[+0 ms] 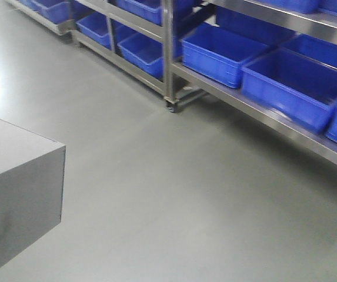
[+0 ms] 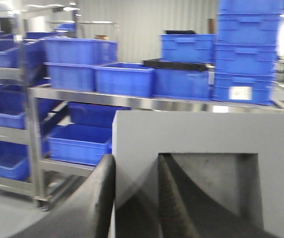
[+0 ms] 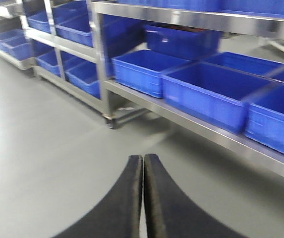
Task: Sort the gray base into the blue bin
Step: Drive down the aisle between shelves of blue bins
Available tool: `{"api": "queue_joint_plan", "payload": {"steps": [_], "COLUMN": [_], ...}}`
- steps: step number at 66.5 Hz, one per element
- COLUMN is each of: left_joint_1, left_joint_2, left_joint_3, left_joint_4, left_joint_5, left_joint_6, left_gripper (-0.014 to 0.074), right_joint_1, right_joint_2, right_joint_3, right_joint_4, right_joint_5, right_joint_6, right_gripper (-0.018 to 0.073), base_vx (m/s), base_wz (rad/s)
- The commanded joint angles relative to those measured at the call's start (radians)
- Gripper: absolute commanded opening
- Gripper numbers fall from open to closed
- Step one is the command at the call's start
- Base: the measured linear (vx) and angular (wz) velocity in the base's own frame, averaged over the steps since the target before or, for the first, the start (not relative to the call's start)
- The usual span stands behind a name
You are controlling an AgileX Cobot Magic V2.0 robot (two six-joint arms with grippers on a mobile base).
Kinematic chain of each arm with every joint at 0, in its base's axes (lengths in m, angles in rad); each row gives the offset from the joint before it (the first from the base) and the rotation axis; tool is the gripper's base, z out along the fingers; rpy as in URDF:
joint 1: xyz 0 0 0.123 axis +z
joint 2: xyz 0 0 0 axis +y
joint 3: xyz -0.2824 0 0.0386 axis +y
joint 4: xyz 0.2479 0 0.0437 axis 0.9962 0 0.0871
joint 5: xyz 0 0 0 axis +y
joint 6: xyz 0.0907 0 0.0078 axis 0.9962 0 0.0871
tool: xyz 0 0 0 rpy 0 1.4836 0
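The gray base [image 2: 201, 131] fills the lower right of the left wrist view, its square recess facing the camera. My left gripper [image 2: 136, 158] is shut on the base's left wall, with one finger [image 2: 99, 193] outside and the other finger [image 2: 174, 198] inside the recess. In the front view the gray base [image 1: 18, 188] hangs at the left edge above the floor, and no gripper shows there. My right gripper [image 3: 142, 157] is shut with nothing in it, over bare floor. Several blue bins [image 1: 294, 82] sit on the racks; I cannot tell which one is the task's.
Steel racks on casters [image 1: 171, 106] hold rows of blue crates [image 3: 208, 91] at the right and far side. A tall stack of crates [image 2: 251, 44] stands on a rack top, the lowest with a pale card [image 2: 240, 93]. Gray floor [image 1: 174, 200] lies in front.
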Motion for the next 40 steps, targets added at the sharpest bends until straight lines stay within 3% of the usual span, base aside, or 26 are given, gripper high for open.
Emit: {"api": "queue_joint_plan", "payload": {"steps": [1, 40], "left_joint_1": [-0.003, -0.003], "left_joint_2": [0.006, 0.006], "left_joint_3": [-0.028, -0.028], "left_joint_4": [-0.015, -0.015], "left_joint_5": [-0.103, -0.103], "left_joint_6": [-0.009, -0.009], "left_gripper": [0.0002, 0.0002], "right_joint_1": [-0.002, -0.002], "right_joint_2": [0.018, 0.018], "right_joint_3": [0.002, 0.002], "right_joint_4": [-0.007, -0.007], "right_joint_5": [-0.072, -0.072], "right_joint_6": [-0.011, -0.011], "right_gripper": [-0.0005, -0.0005], "base_vx": [0.36, 0.35], "base_wz": [0.50, 0.47]}}
